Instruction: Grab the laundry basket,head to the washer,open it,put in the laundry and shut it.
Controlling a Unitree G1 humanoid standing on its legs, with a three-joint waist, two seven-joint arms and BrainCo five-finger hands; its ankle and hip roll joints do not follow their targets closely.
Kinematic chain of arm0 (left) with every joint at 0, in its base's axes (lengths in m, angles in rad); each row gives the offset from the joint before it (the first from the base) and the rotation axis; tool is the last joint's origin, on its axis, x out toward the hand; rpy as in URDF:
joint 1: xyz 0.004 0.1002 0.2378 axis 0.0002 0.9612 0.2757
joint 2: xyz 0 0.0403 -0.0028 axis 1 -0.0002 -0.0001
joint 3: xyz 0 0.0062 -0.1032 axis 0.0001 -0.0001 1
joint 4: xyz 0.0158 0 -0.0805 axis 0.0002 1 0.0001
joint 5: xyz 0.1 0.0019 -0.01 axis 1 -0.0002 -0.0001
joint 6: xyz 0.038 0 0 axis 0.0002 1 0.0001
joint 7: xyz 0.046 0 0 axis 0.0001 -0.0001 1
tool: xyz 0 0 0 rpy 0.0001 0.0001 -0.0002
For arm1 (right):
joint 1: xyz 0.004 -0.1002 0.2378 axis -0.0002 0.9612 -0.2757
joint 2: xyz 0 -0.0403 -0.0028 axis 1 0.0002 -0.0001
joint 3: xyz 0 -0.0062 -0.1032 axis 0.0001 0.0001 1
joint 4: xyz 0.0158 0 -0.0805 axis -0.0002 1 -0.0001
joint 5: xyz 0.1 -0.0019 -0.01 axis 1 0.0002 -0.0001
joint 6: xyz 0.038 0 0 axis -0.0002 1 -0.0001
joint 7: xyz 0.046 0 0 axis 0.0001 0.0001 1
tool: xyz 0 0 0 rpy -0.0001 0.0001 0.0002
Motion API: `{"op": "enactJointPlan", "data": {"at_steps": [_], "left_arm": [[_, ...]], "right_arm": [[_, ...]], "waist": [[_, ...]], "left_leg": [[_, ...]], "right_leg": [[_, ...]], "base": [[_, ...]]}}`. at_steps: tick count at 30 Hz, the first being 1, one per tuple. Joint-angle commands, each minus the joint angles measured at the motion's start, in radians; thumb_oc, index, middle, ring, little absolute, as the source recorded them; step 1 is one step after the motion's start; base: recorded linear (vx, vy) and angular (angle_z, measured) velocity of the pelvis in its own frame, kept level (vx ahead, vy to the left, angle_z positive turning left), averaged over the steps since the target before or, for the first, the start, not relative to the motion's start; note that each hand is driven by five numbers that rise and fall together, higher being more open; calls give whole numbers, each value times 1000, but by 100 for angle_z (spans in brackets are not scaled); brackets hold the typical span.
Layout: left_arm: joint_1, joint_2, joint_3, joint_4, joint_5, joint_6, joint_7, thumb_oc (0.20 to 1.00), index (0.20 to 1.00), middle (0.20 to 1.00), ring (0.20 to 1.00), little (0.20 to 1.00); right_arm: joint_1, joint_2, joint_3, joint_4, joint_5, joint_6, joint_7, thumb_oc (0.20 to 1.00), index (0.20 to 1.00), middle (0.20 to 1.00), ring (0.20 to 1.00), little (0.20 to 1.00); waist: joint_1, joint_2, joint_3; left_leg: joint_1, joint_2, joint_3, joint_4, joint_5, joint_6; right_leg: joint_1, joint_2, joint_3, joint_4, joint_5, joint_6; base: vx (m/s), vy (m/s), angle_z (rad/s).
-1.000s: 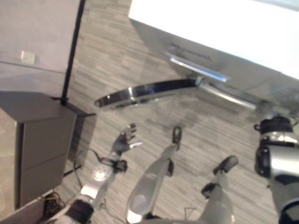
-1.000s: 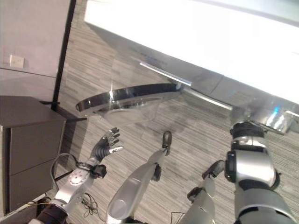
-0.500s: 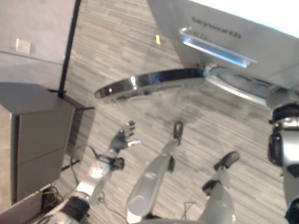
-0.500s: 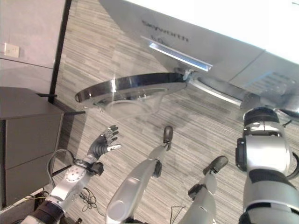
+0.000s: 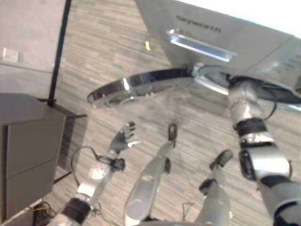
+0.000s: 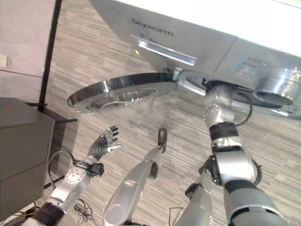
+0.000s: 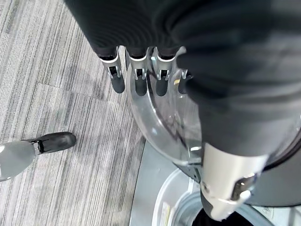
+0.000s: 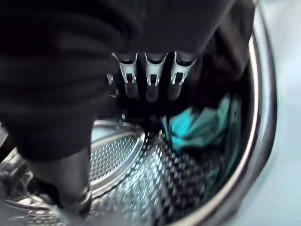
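Since the earlier frame the right arm has drawn partly back out of the washer (image 6: 221,47) at upper right; its right hand (image 8: 150,75), fingers fairly straight, sits inside the drum (image 8: 141,179) beside what looks like teal laundry (image 8: 197,127). The open door (image 5: 136,87) juts out centre-left. Left hand (image 5: 123,139) hovers relaxed, empty, beneath it. Grey cabinet (image 5: 28,160) stands at left.

One washer (image 6: 188,42) with one round door (image 6: 123,91) standing open, one perforated steel drum (image 8: 155,188), one teal laundry item (image 8: 197,129) inside the drum, darker laundry beside it not countable, one dark cabinet (image 5: 28,160) on the wood-grain floor (image 5: 108,52)
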Motion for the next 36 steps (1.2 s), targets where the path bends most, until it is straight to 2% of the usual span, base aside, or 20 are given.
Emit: {"op": "enactJointPlan", "data": {"at_steps": [1, 5, 9, 15, 16, 17, 20, 23, 24, 25, 28, 30, 36], "left_arm": [[4, 1, -5, -18, 19, -52, 35, 1000, 1000, 1000, 1000, 1000], [12, -14, 3, -24, 27, -51, 50, 1000, 1000, 1000, 1000, 1000], [23, -15, 14, -27, 38, -53, 57, 1000, 1000, 1000, 1000, 1000], [54, 6, 57, -18, 51, -48, 59, 1000, 1000, 1000, 1000, 1000], [57, 6, 58, -19, 51, -48, 59, 1000, 1000, 1000, 1000, 1000], [69, 15, 75, -13, 58, -45, 56, 1000, 1000, 1000, 1000, 1000], [83, 24, 89, -4, 63, -43, 51, 1000, 1000, 1000, 1000, 1000], [122, 49, 126, -1, 71, -40, 36, 1000, 1000, 1000, 1000, 1000], [124, 50, 126, -3, 71, -39, 36, 1000, 1000, 1000, 1000, 1000], [153, 61, 147, 4, 71, -33, 16, 1000, 1000, 1000, 1000, 1000], [172, 65, 159, 3, 66, -28, 0, 1000, 1000, 1000, 1000, 1000], [195, 56, 166, 11, 64, -13, -23, 1000, 1000, 1000, 1000, 1000], [212, 18, 148, 25, 65, 19, -58, 1000, 1000, 1000, 1000, 1000]], "right_arm": [[78, 72, 39, -123, -206, -43, 0, 1000, 1000, 1000, 1000, 1000], [252, 172, 94, -211, -300, -5, 25, 1000, 1000, 1000, 1000, 1000], [368, 203, 155, -236, -348, 26, 62, 1000, 1000, 1000, 1000, 1000], [593, 199, 262, -184, -369, 92, 188, 1000, 1000, 1000, 1000, 1000], [596, 199, 263, -185, -369, 92, 188, 1000, 1000, 1000, 1000, 1000], [669, 183, 281, -165, -394, 112, 225, 1000, 1000, 1000, 1000, 1000], [729, 170, 285, -132, -407, 126, 255, 1000, 1000, 1000, 1000, 1000], [843, 153, 269, -65, -442, 148, 311, 1000, 1000, 1000, 1000, 1000], [844, 153, 269, -65, -442, 147, 312, 1000, 1000, 1000, 1000, 1000], [901, 144, 235, 9, -460, 158, 332, 1000, 1000, 1000, 1000, 1000], [938, 142, 218, 42, -475, 164, 344, 1000, 1000, 1000, 1000, 1000], [969, 156, 179, 134, -484, 178, 345, 1000, 1000, 1000, 1000, 1000], [966, 181, 154, 274, -501, 194, 334, 1000, 1000, 1000, 1000, 1000]], "waist": [[20, -14, 17], [-5, -30, 20], [-27, -43, 16], [-75, -97, -12], [-76, -97, -12], [-92, -115, -23], [-105, -132, -33], [-127, -164, -64], [-127, -165, -62], [-139, -184, -92], [-146, -193, -109], [-153, -197, -141], [-148, -194, -181]], "left_leg": [[3, -25, 59, 26, -76, -27], [21, -13, 58, 24, -69, -27], [40, -2, 55, 14, -58, -30], [96, 32, 53, -7, -30, -46], [98, 32, 53, -7, -30, -47], [126, 40, 50, -11, -24, -52], [154, 50, 52, -16, -15, -56], [233, 75, 51, -41, 5, -70], [238, 74, 51, -43, 6, -71], [298, 88, 49, -61, 15, -77], [334, 98, 48, -71, 26, -83], [387, 117, 44, -91, 42, -90], [464, 160, 37, -116, 81, -114]], "right_leg": [[113, 23, 24, 192, -187, -17], [116, 34, 33, 201, -197, -26], [124, 47, 37, 203, -206, -34], [174, 86, 38, 192, -231, -48], [176, 87, 38, 191, -231, -48], [202, 101, 36, 190, -241, -55], [229, 114, 31, 184, -247, -60], [299, 139, 19, 168, -262, -69], [303, 139, 19, 166, -261, -70], [351, 159, 19, 157, -270, -74], [385, 171, 20, 149, -273, -77], [432, 189, 22, 146, -285, -85], [517, 230, 25, 125, -307, -106]], "base": [[-43, 3, -5], [-40, -10, -8], [-61, -30, -13], [-76, -72, -6], [-60, -99, -10], [-48, -111, -8], [-20, -91, 0], [9, -155, -4], [27, -166, -7], [17, -125, -15], [-3, -134, -8], [-10, -137, -10], [-38, -132, 1]]}}
